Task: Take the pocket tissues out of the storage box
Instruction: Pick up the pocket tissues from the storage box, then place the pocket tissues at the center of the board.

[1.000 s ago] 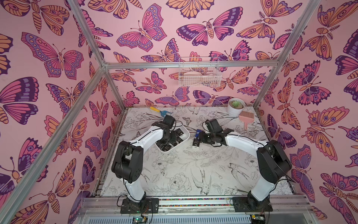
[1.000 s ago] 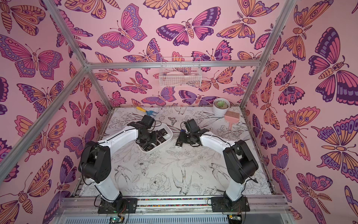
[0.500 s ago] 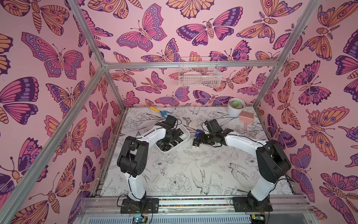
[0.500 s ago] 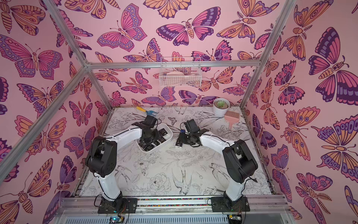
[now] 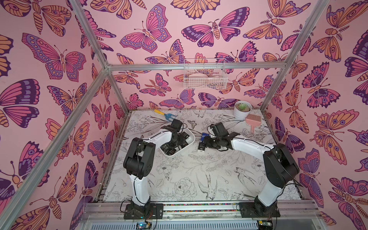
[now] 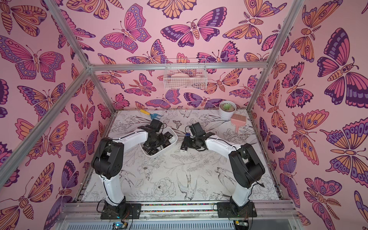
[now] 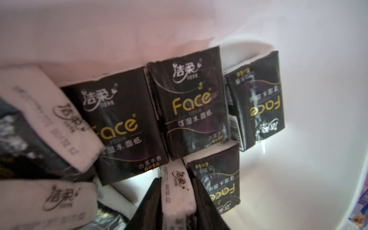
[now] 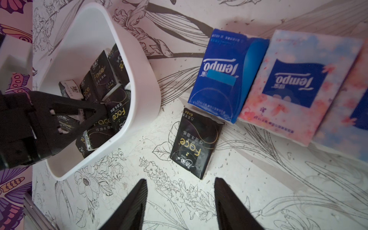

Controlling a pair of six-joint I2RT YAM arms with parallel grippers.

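Observation:
The white storage box (image 5: pixel 191 139) lies left of the table's middle, with several black pocket tissues (image 7: pixel 189 111) inside. My left gripper (image 7: pixel 177 191) reaches down into the box and is shut on one packet (image 7: pixel 176 199), held on edge with its pale side showing. In both top views it stands over the box (image 6: pixel 175 140). My right gripper (image 8: pixel 180 185) is open just above the table, right of the box, with nothing between its fingers. Ahead of it on the table lie a black packet (image 8: pixel 196 142), a blue one (image 8: pixel 225 75) and a pink-and-white one (image 8: pixel 298 85).
A white plant pot (image 5: pixel 242 109) and a pink brush (image 5: pixel 252 120) sit at the back right. A yellow-handled blue garden fork (image 5: pixel 165 115) lies at the back, behind the box. A white wire basket (image 5: pixel 205 76) hangs on the back wall.
My left gripper has closed on a packet inside the box, and the left arm's elbow has swung in toward the middle. The right arm has barely moved.

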